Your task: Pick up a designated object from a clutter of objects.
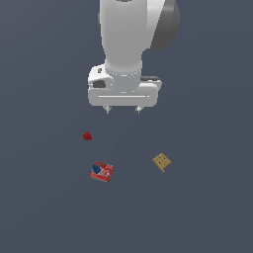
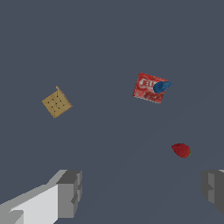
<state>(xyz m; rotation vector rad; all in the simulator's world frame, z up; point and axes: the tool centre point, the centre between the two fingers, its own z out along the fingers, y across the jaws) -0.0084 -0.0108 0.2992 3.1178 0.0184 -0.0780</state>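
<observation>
the white arm (image 1: 129, 34) comes straight down from the top of the exterior view, its thick wrist ending in a broad pale hand with the jaws (image 1: 123, 109) pointing down at the table (image 1: 207, 207). only two short fingertips (image 1: 108, 109) show beneath the hand, set well apart, so the jaws stand wide and hold nothing. in the wrist view the grey pads (image 2: 70, 193) sit at opposite edges of the picture with bare table between them (the far pad is cut off by the frame). the jaws hang high above the dark blue-grey table, over none of the four things, which all lie nearer the camera than the hand.

the red flat box (image 1: 102, 171) lies toward the exterior view's left, a small blue object lying on top of it. in the wrist view white letters on it read "jell", the rest too blurred to tell.

the tan square block (image 1: 161, 161), the thing to be picked, lies toward the exterior view's right, well apart from the box, turned corner-on like a diamond with dark dots on its face; no writing can be made out.

the tiny dark red lump (image 1: 87, 136) lies farther back on the left, near the box but not touching it, and closest to the hand.
</observation>
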